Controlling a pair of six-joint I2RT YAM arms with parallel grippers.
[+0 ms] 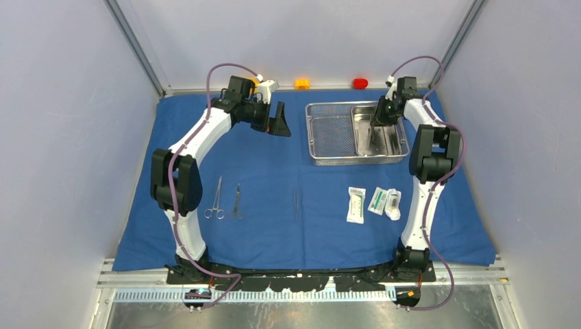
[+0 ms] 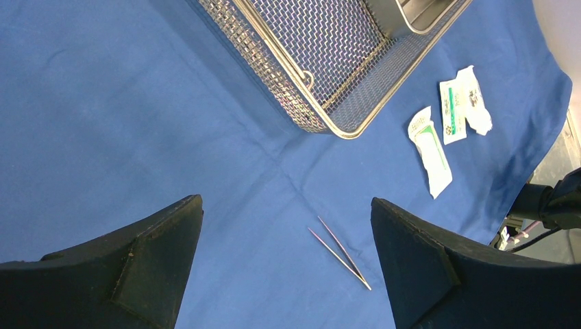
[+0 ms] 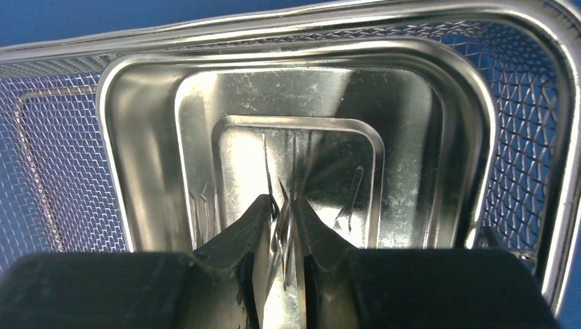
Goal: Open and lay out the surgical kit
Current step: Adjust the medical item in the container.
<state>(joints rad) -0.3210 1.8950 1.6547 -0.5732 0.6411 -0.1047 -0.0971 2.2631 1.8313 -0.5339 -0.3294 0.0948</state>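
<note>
**Right gripper reaching into the steel tray, left arm hovering apart**

The blue cloth (image 1: 274,229) is lying spread flat. Along its near half the scissors (image 1: 214,200), forceps (image 1: 236,201) and tweezers (image 1: 296,203) are resting in a row, long axes running near to far. The three white packets (image 1: 377,200) are sitting to their right. The wire-mesh basket (image 1: 329,130) is standing at the far right, with the steel tray (image 3: 137,137) occupying its right half.

The right gripper (image 3: 282,204) is pointing down into that tray, its fingers drawn close with only a narrow slit between them. A slim metal instrument (image 3: 266,168) appears to be showing in that slit and running straight away from the fingertips along the tray floor. Reflections in the polished steel are confusing the view, so I cannot tell whether the fingers are pinching it or merely flanking it.

The left gripper (image 2: 286,201) is hanging spread wide and empty above bare cloth, left of the basket.

The coming move is probably turning on that alignment. The instrument is lying directly beneath the right fingers, lengthwise with the gripper's reach, so the fingers are bracketing its thin width. The right arm is plainly the nearer one. A flat, slick piece on steel is likely to slip.
</note>
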